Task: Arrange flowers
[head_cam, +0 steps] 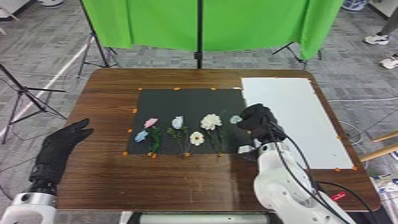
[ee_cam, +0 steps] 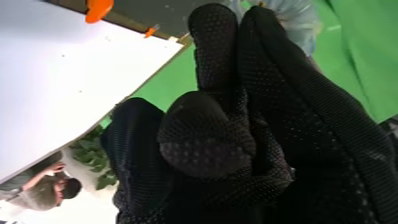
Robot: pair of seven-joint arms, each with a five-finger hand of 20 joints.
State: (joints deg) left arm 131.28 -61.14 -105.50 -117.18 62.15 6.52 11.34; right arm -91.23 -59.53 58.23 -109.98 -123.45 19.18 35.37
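The brown desk point(head_cam: 204, 192) spreads widest, with a green cloth point(head_cam: 151, 27) hanging beyond its 12 o'clock edge. A white sheet point(head_cam: 306, 125) lies toward 3 o'clock on the desk, and a black mat point(head_cam: 169, 102) lies beside it, nearer 10 o'clock. The left robot hand point(head_cam: 60, 150) is at the desk's 9 o'clock side, its fingers loosely extended and pointing toward 1 o'clock. The right robot hand point(head_cam: 258, 120) is over the mat's 3 o'clock edge; its wrist view has the thumb and one straight finger pressed together, the other fingers curled in front (whether a stem sits between them, I cannot tell). The flowers lie on the mat, most with their stems running toward 6 o'clock. The big white flower point(head_cam: 210, 121) is at 3 o'clock from the mat's middle, and the pale blue flower point(head_cam: 178, 122) is close to that middle. A white flower with a yellow centre point(head_cam: 196, 138) lies between 5 and 6 o'clock, the pink flower point(head_cam: 151, 122) at 9, and the blue flower point(head_cam: 141, 135) at 8. Farther out at 3 o'clock, a small pale flower point(head_cam: 235, 119) is just beside the right robot hand. Smallest are the orange bits of tape point(head_cam: 134, 110) dotted along the mat's edges.
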